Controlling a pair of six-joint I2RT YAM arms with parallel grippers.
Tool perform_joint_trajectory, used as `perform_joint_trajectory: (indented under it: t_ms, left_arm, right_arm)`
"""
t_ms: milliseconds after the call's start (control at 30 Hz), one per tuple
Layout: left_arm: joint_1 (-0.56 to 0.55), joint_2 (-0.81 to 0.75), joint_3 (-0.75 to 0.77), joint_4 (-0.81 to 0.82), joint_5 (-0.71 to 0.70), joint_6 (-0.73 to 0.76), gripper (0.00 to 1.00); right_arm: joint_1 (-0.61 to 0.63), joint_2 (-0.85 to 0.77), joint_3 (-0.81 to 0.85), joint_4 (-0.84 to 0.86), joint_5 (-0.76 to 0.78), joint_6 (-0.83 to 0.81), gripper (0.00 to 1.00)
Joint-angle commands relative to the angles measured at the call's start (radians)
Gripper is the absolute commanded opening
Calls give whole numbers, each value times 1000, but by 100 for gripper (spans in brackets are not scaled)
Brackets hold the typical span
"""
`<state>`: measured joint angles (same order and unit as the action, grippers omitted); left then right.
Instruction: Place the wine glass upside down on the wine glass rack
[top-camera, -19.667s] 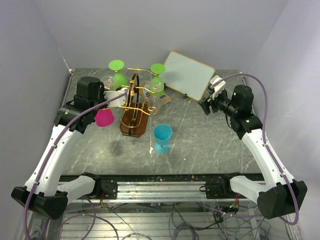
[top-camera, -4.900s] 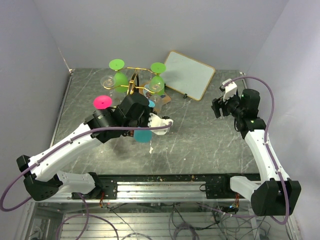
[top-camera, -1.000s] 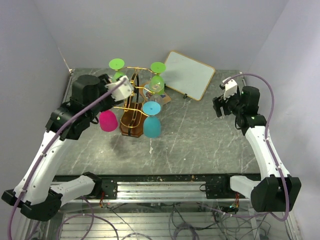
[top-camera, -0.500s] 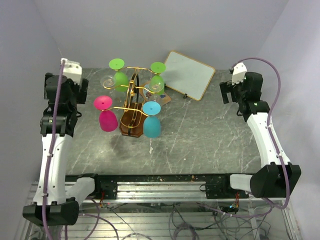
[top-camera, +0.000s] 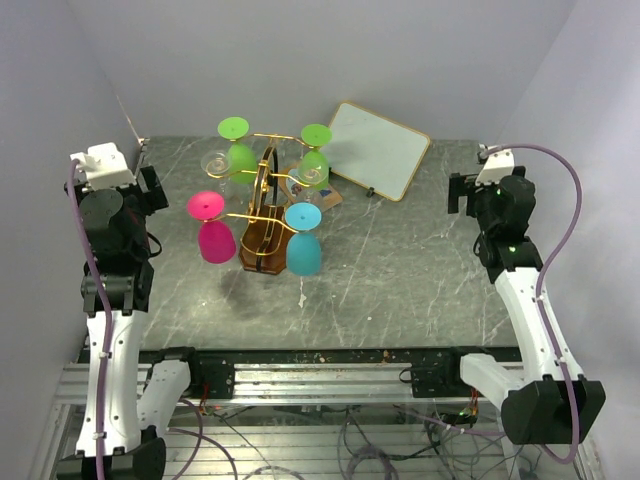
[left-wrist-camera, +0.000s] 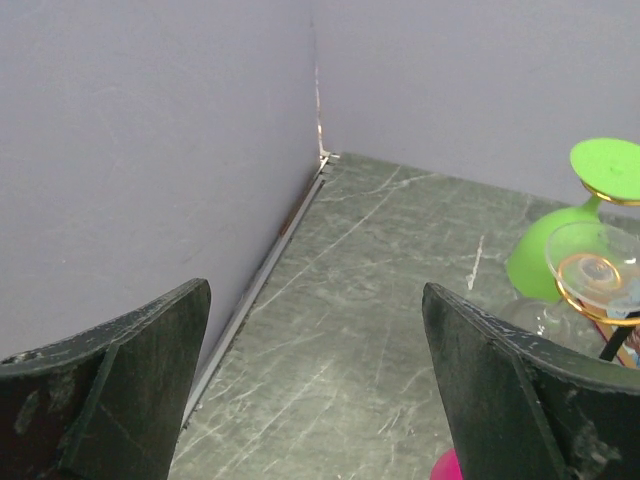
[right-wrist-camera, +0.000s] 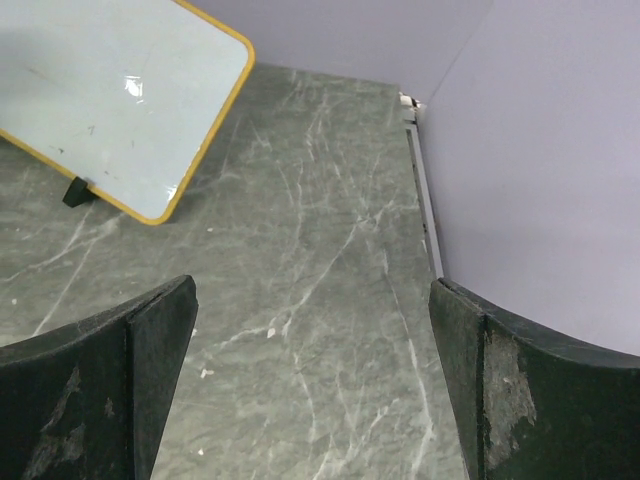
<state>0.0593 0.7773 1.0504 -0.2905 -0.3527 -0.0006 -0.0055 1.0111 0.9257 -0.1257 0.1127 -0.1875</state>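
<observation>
The wine glass rack (top-camera: 264, 246), gold wire on a dark wooden base, stands at the table's back centre. A blue wine glass (top-camera: 303, 247) hangs upside down from its front right arm, and a pink one (top-camera: 214, 236) from the front left arm. Two green glasses (top-camera: 238, 152) and clear ones hang at the back; one green glass (left-wrist-camera: 572, 232) shows in the left wrist view. My left gripper (top-camera: 152, 190) (left-wrist-camera: 315, 290) is raised near the left wall, open and empty. Over at the table's right edge, my right gripper (top-camera: 458, 192) (right-wrist-camera: 312, 290) is likewise open and empty.
A white board (top-camera: 378, 149) (right-wrist-camera: 112, 100) with a yellow rim leans tilted at the back right. Grey walls close in the table on the left, back and right. Bare marble surface lies between the rack and the right arm.
Both arms have drawn back and up toward the side walls, the left one leaving the rack, and both grippers have opened wider. The blue glass stays hanging.
</observation>
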Motion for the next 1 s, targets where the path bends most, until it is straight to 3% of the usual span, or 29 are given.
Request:
perform_joint_trajectory:
  t_ms: [0,433,967]
  left_arm:
    - [17,-12,32,-22,123,26,95]
    - [14,-31,92,-139,212,47,100]
    - [14,-99,25,-146,163,32,94]
  right_arm:
    - [-5,-34,42,-40,-82,-30,100]
    - [-6,-141,-54,-121,-236,-99,100]
    - [-37,-182,-66,-105,-194,-66,100]
